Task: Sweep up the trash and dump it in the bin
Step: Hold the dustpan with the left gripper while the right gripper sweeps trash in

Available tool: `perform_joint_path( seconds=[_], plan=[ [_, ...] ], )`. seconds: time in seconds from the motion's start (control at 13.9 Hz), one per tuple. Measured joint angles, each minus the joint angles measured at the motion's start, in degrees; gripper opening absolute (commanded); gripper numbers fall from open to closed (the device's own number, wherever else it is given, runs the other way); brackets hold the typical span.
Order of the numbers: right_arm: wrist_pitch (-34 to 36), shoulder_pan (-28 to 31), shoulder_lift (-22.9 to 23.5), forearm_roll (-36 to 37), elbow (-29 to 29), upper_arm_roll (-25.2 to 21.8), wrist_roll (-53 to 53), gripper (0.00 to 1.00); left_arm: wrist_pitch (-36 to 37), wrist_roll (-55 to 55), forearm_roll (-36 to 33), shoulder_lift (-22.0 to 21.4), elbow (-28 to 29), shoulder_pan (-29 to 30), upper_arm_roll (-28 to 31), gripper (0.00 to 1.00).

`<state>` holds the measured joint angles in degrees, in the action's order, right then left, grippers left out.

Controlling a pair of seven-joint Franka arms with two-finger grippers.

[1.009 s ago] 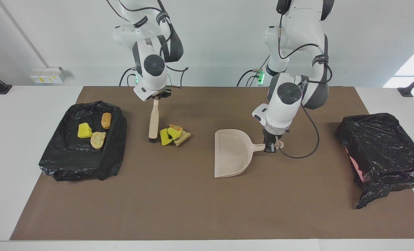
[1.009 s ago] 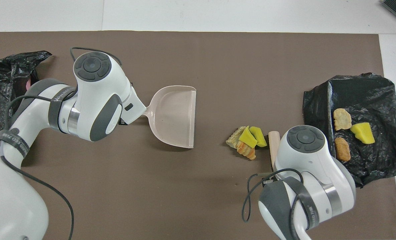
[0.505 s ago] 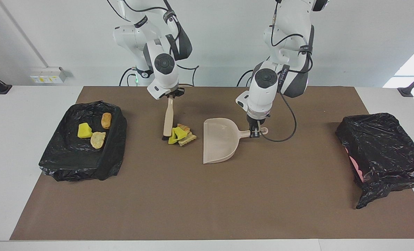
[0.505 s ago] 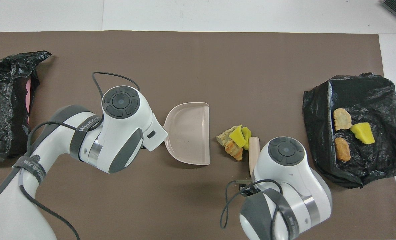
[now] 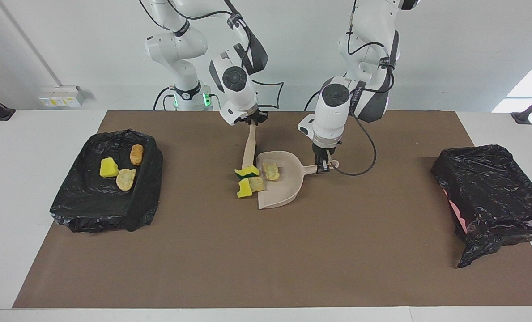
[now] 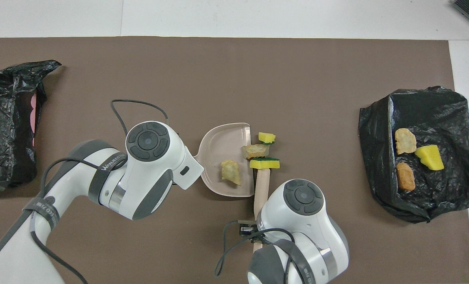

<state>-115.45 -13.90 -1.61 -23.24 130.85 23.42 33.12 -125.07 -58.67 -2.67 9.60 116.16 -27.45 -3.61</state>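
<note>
The right end effector (image 5: 252, 120) is clamped on the brush (image 5: 248, 150) handle; the left end effector (image 5: 323, 167) is clamped on the dustpan (image 5: 288, 188) handle. The trash (image 5: 250, 181) sits mid-worktop at the pan's lip, one lump (image 5: 270, 171) inside. The scraps look light and soft, likelier to tumble than slide, so they are best pushed, not gripped.

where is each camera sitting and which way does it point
Facing view: high across the table, facing the robots; both arms show, cut off at the top, the left pincer shut on the dustpan handle, the right pincer shut on the brush.
Overhead view: above the robots' end, looking steeply down; only forearms and wrists show.
Shared: the dustpan, the brush, the trash and both black-bagged bins.
</note>
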Motion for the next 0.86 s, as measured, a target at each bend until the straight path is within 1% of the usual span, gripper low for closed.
perform_joint_path(
  seconds=[0.29,0.43,0.5,0.58,0.65,0.72,0.86],
  plan=[
    [0.30,-1.25,2.82,-0.45,-6.78,-0.01,6.25,0.00,-1.22,-0.08,0.00,-0.01,0.30,-0.08,-0.06,0.00],
    [4.15,-0.47,2.68,-0.36,-9.71,-0.51,7.02,0.00,-1.40,-0.23,0.00,-0.01,0.34,-0.08,-0.06,0.00],
    [8.03,1.01,2.26,0.18,-11.44,-0.86,6.74,0.00,-1.58,-0.32,0.00,-0.01,0.36,-0.08,-0.06,0.00],
    [12.36,3.05,1.82,1.88,-13.30,-1.06,5.19,0.00,-1.68,-0.37,0.00,-0.01,0.38,-0.08,-0.06,0.00],
    [16.98,5.29,1.53,5.30,-15.31,-1.20,1.51,0.00,-1.74,-0.40,0.00,-0.01,0.42,-0.08,-0.05,0.00],
    [20.17,6.81,1.46,8.61,-16.54,-1.35,-3.51,0.00,-1.79,-0.41,0.00,-0.01,0.46,-0.08,-0.05,0.00],
    [21.62,7.88,1.51,12.88,-16.65,-1.49,-12.44,0.00,-1.84,-0.41,0.00,-0.01,0.49,-0.08,-0.03,0.00]
  ],
)
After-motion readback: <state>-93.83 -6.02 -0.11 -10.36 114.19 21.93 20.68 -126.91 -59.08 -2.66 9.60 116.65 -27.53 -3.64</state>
